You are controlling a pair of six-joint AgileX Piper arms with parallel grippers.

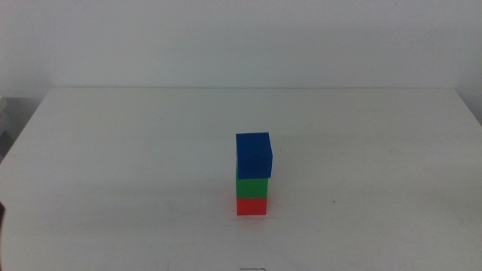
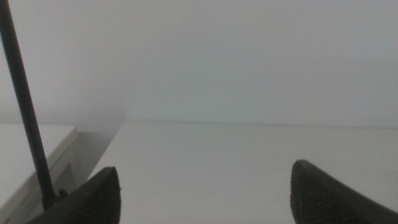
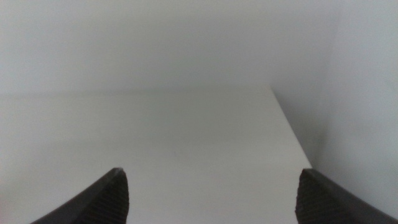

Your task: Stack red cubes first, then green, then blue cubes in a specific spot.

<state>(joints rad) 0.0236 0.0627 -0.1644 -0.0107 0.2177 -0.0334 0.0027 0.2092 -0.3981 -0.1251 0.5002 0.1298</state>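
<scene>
The white table carries one stack near its centre. The blue cube sits on top, slightly offset to the right over the green cube, which rests on the red cube at the base. This order matches the required sequence, so the stack appears complete. Left gripper moves at the left edge of the middle view and right gripper waits outside it, both with jaws apart and holding nothing. Nothing obstructs the stack.
</scene>
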